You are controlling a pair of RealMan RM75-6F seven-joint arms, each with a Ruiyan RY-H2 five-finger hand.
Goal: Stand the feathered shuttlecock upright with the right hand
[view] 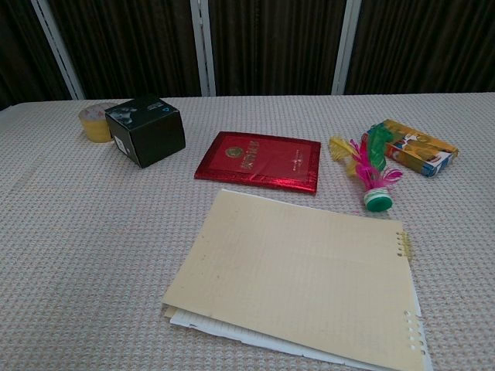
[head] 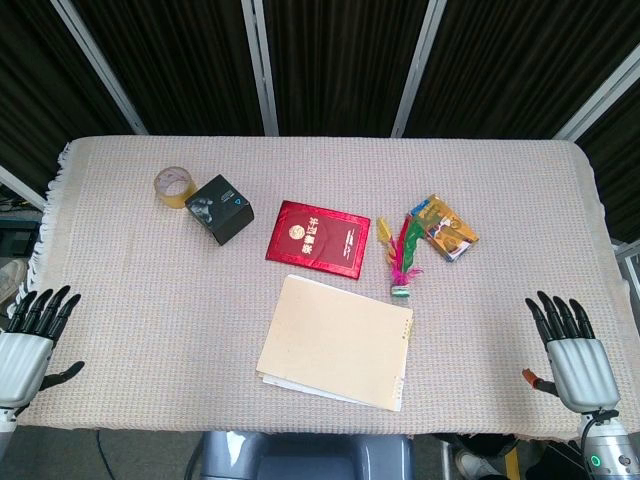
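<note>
The feathered shuttlecock (head: 400, 255) lies flat on the table cloth, its green base toward me and its pink, green and yellow feathers pointing away. The chest view shows the shuttlecock (view: 370, 176) lying the same way, right of centre. My right hand (head: 570, 352) hovers open near the table's front right corner, fingers spread, well to the right of the shuttlecock and apart from it. At the front left edge my left hand (head: 28, 342) is open too. Neither hand appears in the chest view.
A colourful packet (head: 445, 228) lies just right of the feathers. A red booklet (head: 318, 238) sits to their left, a cream folder (head: 337, 342) in front. A black box (head: 220, 208) and a tape roll (head: 173, 186) stand at the back left.
</note>
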